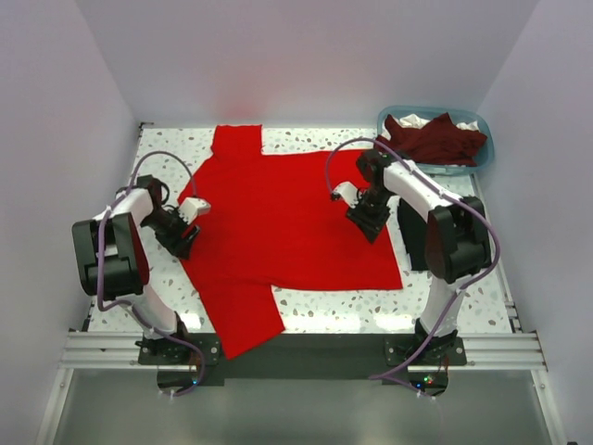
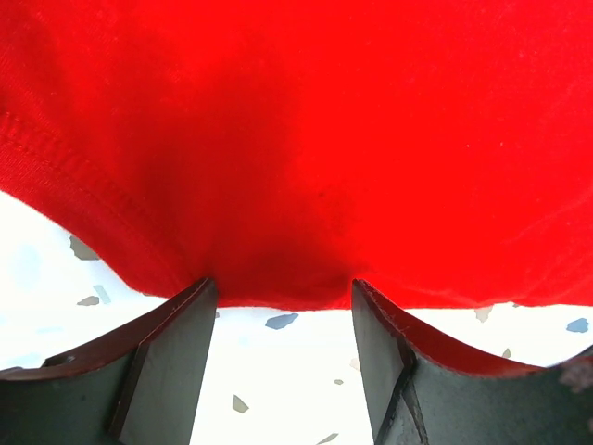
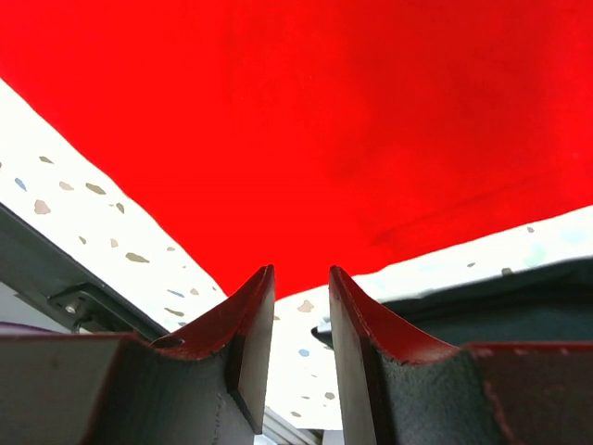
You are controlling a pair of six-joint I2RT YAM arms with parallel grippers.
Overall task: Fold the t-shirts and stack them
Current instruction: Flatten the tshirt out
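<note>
A bright red t-shirt [image 1: 287,222] lies spread flat over the middle of the table, one sleeve hanging past the near edge. My left gripper [image 1: 183,234] sits low at the shirt's left edge. In the left wrist view the left gripper [image 2: 283,287] is open, its fingertips just touching the red hem [image 2: 278,232], with bare table between them. My right gripper [image 1: 367,219] hovers over the shirt's right part. Seen from the right wrist, the right gripper [image 3: 301,273] is open by a narrow gap, empty, and points at a corner of the red cloth [image 3: 324,139]. A dark maroon t-shirt [image 1: 443,139] lies bunched in the basket.
The light blue plastic basket [image 1: 488,154] stands at the back right corner and also holds something white [image 1: 410,120]. The speckled white table [image 1: 324,301] ends in a metal rail [image 1: 296,350] at the near edge. White walls close in the back and both sides.
</note>
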